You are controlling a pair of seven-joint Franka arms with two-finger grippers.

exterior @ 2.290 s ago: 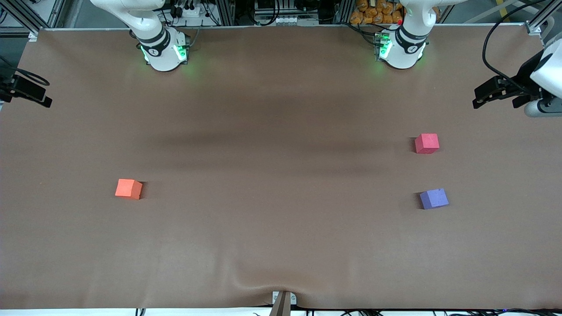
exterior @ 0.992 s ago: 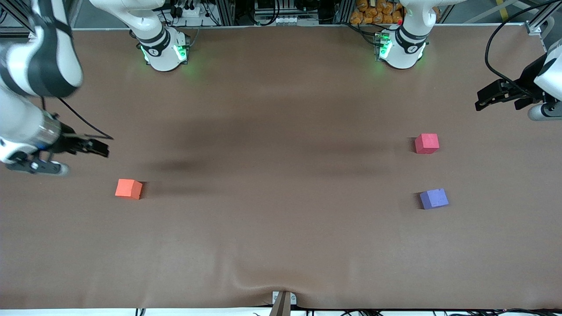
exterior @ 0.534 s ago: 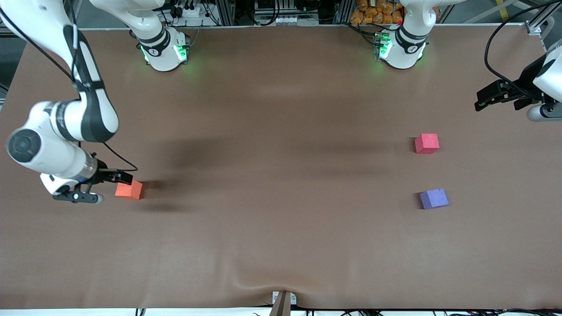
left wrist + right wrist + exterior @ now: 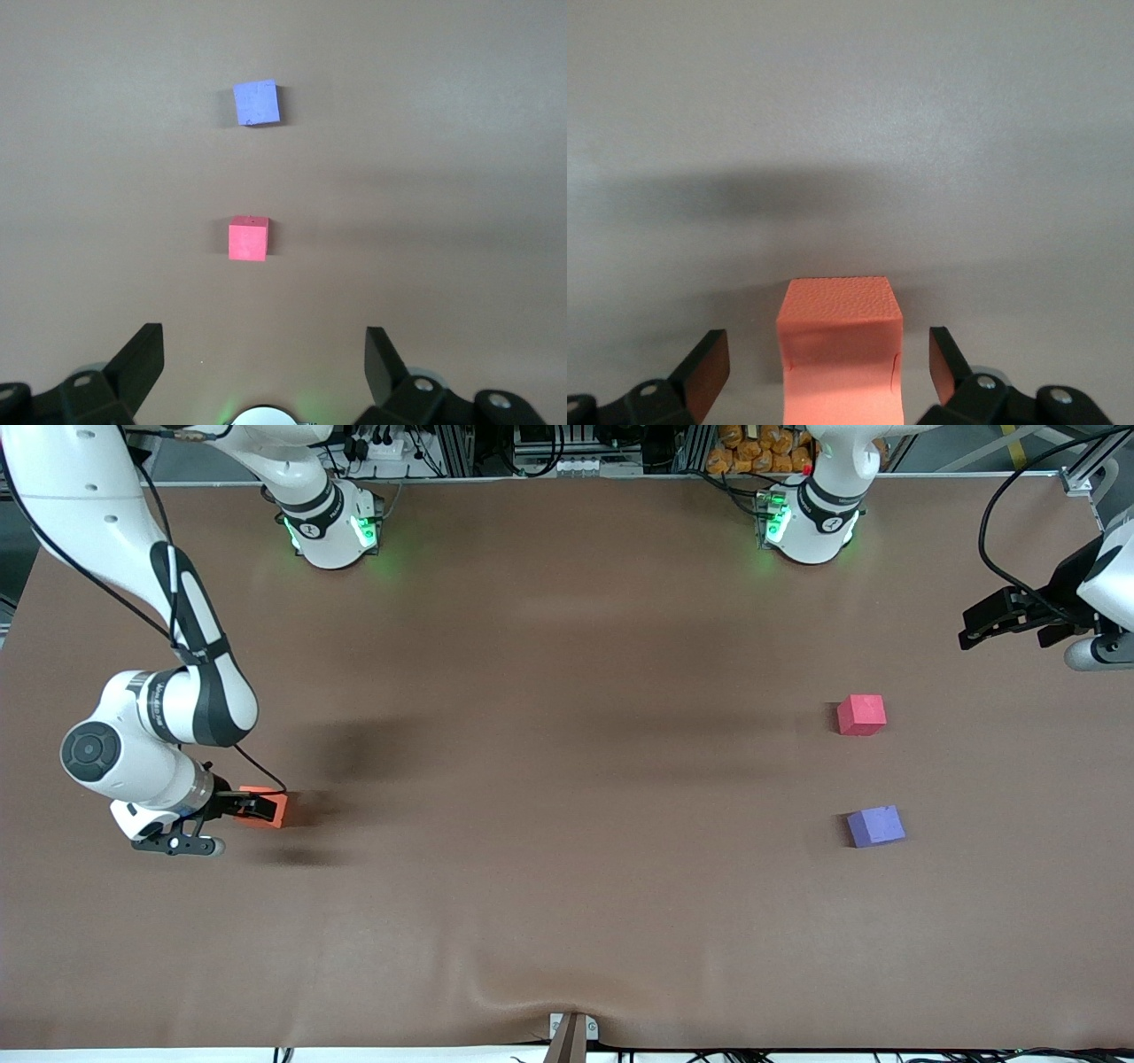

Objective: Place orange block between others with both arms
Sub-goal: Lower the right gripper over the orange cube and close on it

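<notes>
Since the orange block (image 4: 266, 808) lay at the right arm's end of the table (image 4: 567, 921), I set my right gripper (image 4: 252, 807) around it, fingers spread wide and gripping nothing. Well apart sat the pink block (image 4: 861, 715) and the purple block (image 4: 875, 825). My left gripper (image 4: 992, 623) waited open near them, empty, ready for a handover.

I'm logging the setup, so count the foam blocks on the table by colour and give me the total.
Orange block: 1
Red-pink block: 1
Purple-blue block: 1
Total: 3 blocks
</notes>
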